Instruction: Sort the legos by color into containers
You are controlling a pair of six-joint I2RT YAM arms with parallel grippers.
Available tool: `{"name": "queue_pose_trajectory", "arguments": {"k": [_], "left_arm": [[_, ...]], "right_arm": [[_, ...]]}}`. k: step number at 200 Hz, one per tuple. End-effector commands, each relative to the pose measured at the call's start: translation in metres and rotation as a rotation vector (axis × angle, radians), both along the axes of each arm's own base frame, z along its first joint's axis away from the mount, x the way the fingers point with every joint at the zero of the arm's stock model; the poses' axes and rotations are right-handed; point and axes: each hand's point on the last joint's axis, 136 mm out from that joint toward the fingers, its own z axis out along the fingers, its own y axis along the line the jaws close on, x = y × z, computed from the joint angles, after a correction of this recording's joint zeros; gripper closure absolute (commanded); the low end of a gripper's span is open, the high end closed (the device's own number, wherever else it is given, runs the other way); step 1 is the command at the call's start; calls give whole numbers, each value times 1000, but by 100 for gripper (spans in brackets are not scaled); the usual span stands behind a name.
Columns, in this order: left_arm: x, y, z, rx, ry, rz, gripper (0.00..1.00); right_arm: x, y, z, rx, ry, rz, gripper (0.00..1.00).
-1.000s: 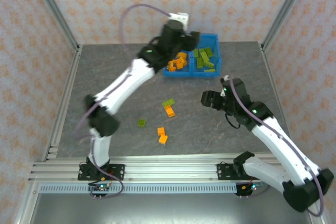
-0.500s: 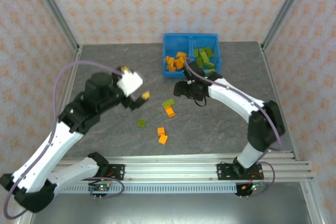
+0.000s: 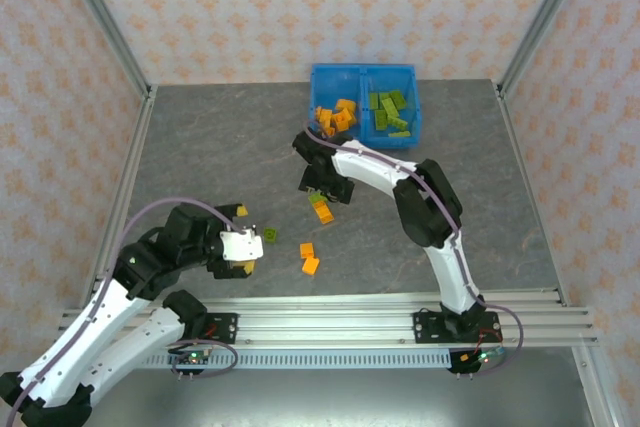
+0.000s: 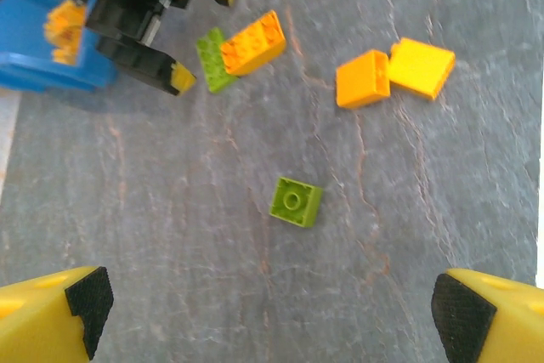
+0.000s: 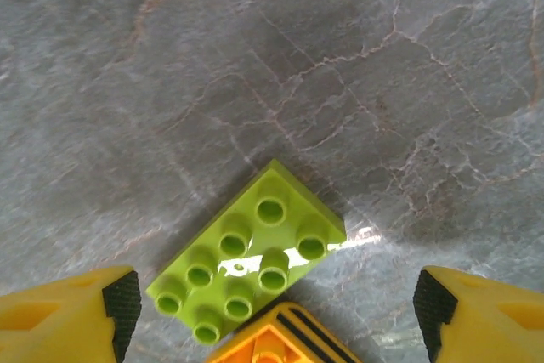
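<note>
Bin point(image 4: 38, 74) cropped at frame edge; orange brick point(image 5: 285, 342) cut off below green brick point(image 5: 246, 261). Right gripper point(image 5: 276, 295) spread astride them; left gripper point(image 4: 272, 303) spread, bricks and bin in view.

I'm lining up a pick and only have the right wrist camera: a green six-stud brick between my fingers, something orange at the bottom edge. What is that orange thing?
Observer: An orange brick, lying against the green brick.
Operator: Which compartment takes green?
Observer: In the top view, the right-hand compartment of the blue bin holds the green ones.
Operator: And the other arm?
Observer: The left gripper is open, near the arm bases, facing a small green four-stud brick.
</note>
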Motion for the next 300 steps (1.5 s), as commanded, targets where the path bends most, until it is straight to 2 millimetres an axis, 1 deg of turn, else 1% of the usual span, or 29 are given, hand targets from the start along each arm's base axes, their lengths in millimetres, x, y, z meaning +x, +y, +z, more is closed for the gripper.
{"name": "queue_pose_trajectory", "arguments": {"k": [1,10,25,53,67,91,107,118,123,133,146,154,170,189,198,202,221,227,249,254,275,300], "left_arm": [[5,-3,5,-1,-103,-43,0],[6,-4,5,-6,-117,-50,0],[8,-4,2,0,-122,-52,0],[10,-1,-2,24,-129,-41,0],[10,-1,-2,21,-137,-42,0],[12,-4,-1,7,-146,-47,0],[14,-5,0,1,-152,-49,0],[14,-6,1,-3,-152,-53,0],[14,-7,1,-5,-153,-54,0],[14,-7,2,-5,-152,-56,0],[14,-7,2,-6,-154,-56,0],[14,-7,3,-5,-154,-56,0],[13,-7,3,-6,-153,-55,0],[13,-7,3,-6,-152,-58,0],[13,-8,4,-9,-154,-58,0],[13,-8,4,-11,-155,-58,0],[14,-8,6,-16,-160,-55,0],[15,-8,7,-18,-161,-52,0],[16,-10,9,-37,-164,-43,0],[18,-11,10,-50,-168,-35,0],[27,-16,21,-149,-171,40,0],[33,-26,29,-245,-184,55,0]], "right_arm": [[2,4,-6,-2,32,-57,16],[4,9,-10,3,45,-59,17],[3,13,-16,-4,60,-53,23],[-7,17,-27,-29,83,-51,33],[-12,18,-32,-26,99,-62,35],[-16,23,-35,-30,100,-60,39],[-16,26,-37,-42,99,-47,44],[-14,28,-39,-48,97,-37,45],[-14,29,-39,-50,98,-35,48],[-11,28,-40,-63,92,-36,50],[-7,28,-39,-66,74,-37,51],[-3,26,-37,-74,57,-42,52],[7,26,-34,-73,34,-53,60],[18,24,-31,-65,17,-69,61],[24,22,-28,-64,3,-76,62],[28,21,-25,-62,-5,-81,65],[39,15,-18,-59,-28,-87,70],[42,15,-14,-52,-38,-82,73],[54,16,0,-30,-85,-49,74],[57,17,8,-26,-106,-33,73],[66,10,32,-54,-171,-2,72],[73,2,64,-59,-243,24,71]]}}
